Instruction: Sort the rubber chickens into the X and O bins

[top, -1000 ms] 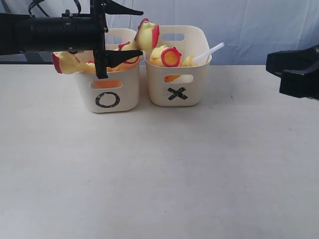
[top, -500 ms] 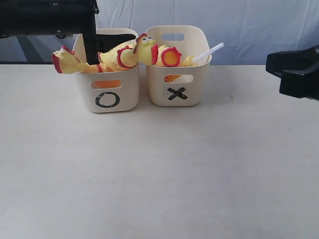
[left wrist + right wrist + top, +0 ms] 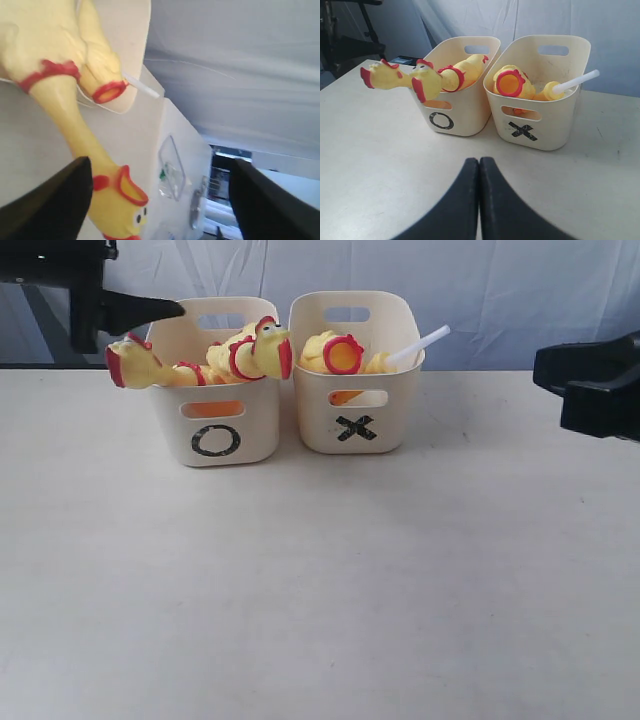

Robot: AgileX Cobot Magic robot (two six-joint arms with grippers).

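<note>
White cloth backdrop, pale desk (image 3: pixel 320 580). Left end effector (image 3: pixel 160 162) hung wide open with nothing in it, two rubber chickens (image 3: pixel 255 350) draped over the O bin (image 3: pixel 262 430) rim just below and beside it. Right end effector (image 3: pixel 479 161) was pinched shut and empty, X bin (image 3: pixel 555 125) with the third chicken (image 3: pixel 512 85) straight ahead of it

O bin (image 3: pixel 262 430), X bin (image 3: pixel 313 426) (black marks)

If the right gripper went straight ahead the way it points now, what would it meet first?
Probably the cream plastic tub marked X, at its front corner beside the cream tub marked O; the right gripper's shut fingers aim about there. Depth is unclear.
</note>
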